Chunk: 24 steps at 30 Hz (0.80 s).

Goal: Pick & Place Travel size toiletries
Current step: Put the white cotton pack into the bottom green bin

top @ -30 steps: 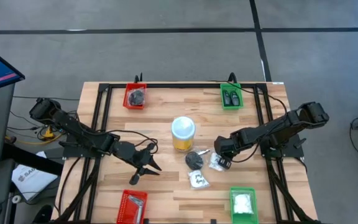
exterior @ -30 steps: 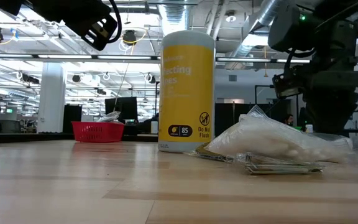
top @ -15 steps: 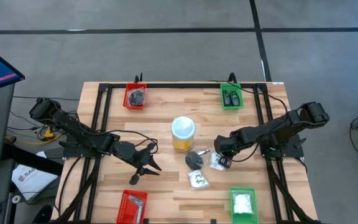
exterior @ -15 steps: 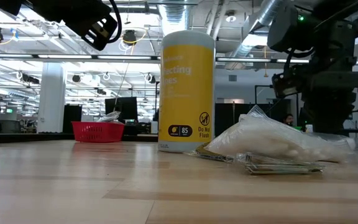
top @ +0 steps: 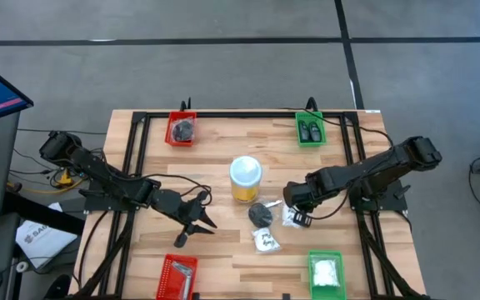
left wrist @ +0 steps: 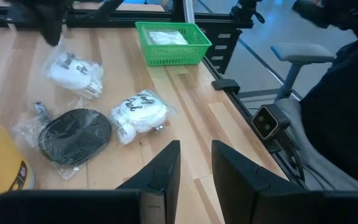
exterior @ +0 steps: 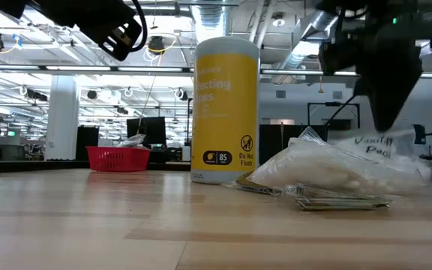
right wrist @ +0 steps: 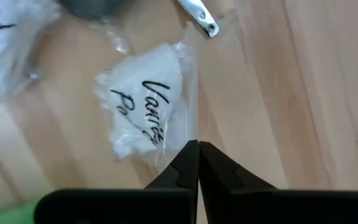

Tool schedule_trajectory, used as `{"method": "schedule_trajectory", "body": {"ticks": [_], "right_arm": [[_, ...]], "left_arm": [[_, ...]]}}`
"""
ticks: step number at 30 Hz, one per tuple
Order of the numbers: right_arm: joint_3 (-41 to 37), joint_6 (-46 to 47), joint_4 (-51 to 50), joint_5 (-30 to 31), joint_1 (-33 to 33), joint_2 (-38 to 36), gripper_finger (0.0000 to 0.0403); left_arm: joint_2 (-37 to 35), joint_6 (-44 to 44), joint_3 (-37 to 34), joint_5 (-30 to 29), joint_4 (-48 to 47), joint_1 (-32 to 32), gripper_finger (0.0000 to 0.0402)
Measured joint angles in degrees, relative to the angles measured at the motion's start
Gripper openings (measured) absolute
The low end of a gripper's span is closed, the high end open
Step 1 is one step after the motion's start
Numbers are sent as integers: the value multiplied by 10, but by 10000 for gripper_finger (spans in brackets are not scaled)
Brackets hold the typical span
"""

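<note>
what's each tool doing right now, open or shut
Left tool: empty, fingers slightly apart, raised over the table.
Right tool: shut on the edge of the clear packet, lifting it.

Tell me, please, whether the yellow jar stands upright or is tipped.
Upright: the yellow jar stands straight on the table, its pale lid facing up.

Yellow jar (top: 246,179) mid-table; red trays (top: 181,129), green trays (top: 310,129), perhaps plastic.

The middle of the surface (top: 215,158) is crowded: a yellow jar (top: 245,179) stands there, with a black pouch (top: 261,214) and two clear packets (top: 266,241) just beside it. Bare wood lies open between the left pincer (top: 192,225) and that cluster. The trays (top: 181,129) sit at the corners, well apart from it.
</note>
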Motion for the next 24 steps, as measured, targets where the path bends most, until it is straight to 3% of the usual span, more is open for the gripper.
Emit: {"method": "schedule_trajectory", "body": {"ticks": [12,16,24], "right_arm": [[135,33,-108,12,86,0,0],[166,77,-117,24,135,0,0],[211,183,-108,50,265,0,0]], "left_arm": [[0,24,0,-53,0,0,84],[0,31,0,-58,0,0,84],[0,38,0,-139,0,3,84]]}}
